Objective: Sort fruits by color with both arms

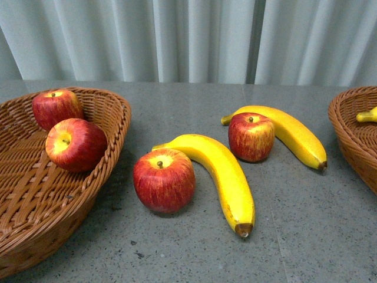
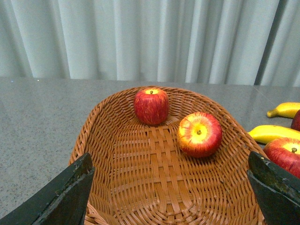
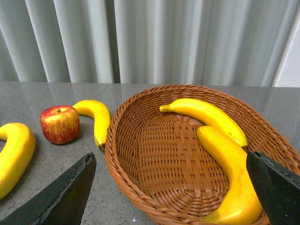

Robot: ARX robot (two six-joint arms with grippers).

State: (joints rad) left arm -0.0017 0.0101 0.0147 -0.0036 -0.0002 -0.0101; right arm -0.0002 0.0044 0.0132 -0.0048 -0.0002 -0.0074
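On the table lie two red apples (image 1: 164, 180) (image 1: 251, 137) and two yellow bananas (image 1: 221, 177) (image 1: 288, 134). The left wicker basket (image 1: 118, 127) holds two apples (image 1: 57, 108) (image 1: 76, 144), which also show in the left wrist view (image 2: 151, 105) (image 2: 199, 134). The right wicker basket (image 3: 112, 140) holds two bananas (image 3: 206, 117) (image 3: 234, 173). My left gripper (image 2: 171, 192) is open and empty above the near end of the left basket (image 2: 93, 122). My right gripper (image 3: 171, 192) is open and empty above the near rim of the right basket. Neither arm shows in the front view.
The grey stone table (image 1: 194, 106) ends at a pale curtain (image 1: 194, 35). The right basket (image 1: 347, 135) sits at the front view's right edge with a banana tip (image 1: 366, 116) showing. An apple (image 3: 59, 123) and a banana (image 3: 96, 117) lie just beside the right basket.
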